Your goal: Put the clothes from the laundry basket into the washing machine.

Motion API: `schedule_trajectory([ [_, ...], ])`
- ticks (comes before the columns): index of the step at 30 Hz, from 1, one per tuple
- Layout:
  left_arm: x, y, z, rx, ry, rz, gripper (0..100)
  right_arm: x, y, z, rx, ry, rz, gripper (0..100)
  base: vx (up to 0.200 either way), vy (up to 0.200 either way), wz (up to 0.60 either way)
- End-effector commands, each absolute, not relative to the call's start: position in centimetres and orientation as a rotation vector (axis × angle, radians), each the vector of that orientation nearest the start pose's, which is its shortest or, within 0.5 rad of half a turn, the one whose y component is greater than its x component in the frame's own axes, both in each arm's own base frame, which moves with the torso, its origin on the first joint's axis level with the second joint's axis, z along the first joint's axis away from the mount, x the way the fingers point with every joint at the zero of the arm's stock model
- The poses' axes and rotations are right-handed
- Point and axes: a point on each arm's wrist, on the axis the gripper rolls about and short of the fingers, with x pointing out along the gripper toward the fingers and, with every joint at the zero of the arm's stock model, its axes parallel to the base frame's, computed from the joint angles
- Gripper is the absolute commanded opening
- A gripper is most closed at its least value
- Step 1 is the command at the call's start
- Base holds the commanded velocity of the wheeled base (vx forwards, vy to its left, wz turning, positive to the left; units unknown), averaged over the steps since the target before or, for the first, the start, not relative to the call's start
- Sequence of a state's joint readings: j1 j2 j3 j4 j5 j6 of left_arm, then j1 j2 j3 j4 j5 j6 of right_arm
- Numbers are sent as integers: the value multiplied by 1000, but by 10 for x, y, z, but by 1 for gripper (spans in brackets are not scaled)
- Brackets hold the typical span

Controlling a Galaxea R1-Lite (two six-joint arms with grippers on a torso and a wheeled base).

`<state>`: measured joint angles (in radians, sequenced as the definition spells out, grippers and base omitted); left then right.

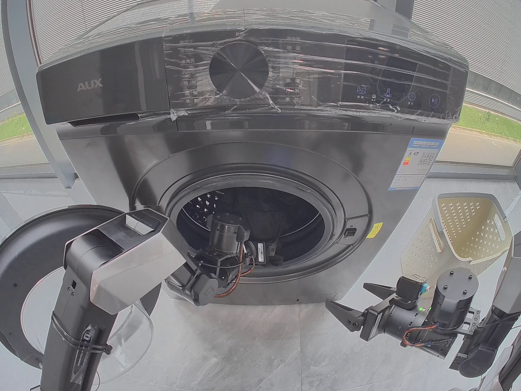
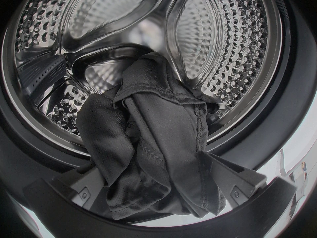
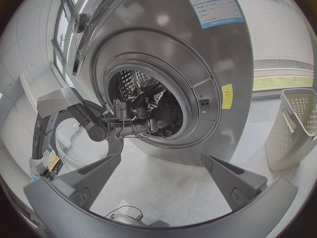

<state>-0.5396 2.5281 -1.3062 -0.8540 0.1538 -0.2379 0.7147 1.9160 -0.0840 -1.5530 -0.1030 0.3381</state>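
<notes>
Our left gripper [image 2: 150, 169] sits at the mouth of the washing machine [image 1: 304, 153], its fingers spread wide; a black shirt [image 2: 158, 133] lies bunched between them, draped rather than pinched as far as we can see. The shirt's upper folds reach into the steel drum [image 2: 231, 33]; its lower folds hang over the front lip, so we judge it only partly in. The door [image 1: 32, 256] stands swung open on the left. Our right gripper [image 1: 351, 298] hangs low in front of the machine, also wide open and holding nothing; the laundry basket [image 1: 472, 229] stands just beside the machine on the right.

The cloth looks thin, partly mesh, soft and light; we expect it to sag, fold and slide on the smooth metal rather than keep any shape. We would take it by the thick bunch near the seamed hem, where several layers stack, and push it deep so nothing trails over the lip.
</notes>
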Motion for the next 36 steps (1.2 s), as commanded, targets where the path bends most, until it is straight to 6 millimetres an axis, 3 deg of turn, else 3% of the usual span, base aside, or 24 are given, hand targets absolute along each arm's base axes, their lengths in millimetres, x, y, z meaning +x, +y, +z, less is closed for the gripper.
schedule_trajectory([
  [1,405,-241,-5,-106,396,-342,100,174,148,66,217,353,558,100,0,0,0],
  [5,405,-242,-9,-101,406,-342,100,174,148,67,218,351,558,100,0,0,0],
  [6,405,-242,-9,-102,405,-342,0,174,148,66,215,354,558,100,0,0,0],
  [15,413,-243,-1,-119,367,-337,0,173,149,67,217,352,564,100,0,0,0],
  [16,424,-245,14,-147,302,-325,0,173,149,67,217,352,564,100,0,0,0],
  [24,450,-243,37,-193,166,-262,0,173,149,67,218,349,563,100,0,0,0],
  [36,469,-243,45,-225,69,-221,0,174,149,67,219,346,564,100,0,0,0],
])
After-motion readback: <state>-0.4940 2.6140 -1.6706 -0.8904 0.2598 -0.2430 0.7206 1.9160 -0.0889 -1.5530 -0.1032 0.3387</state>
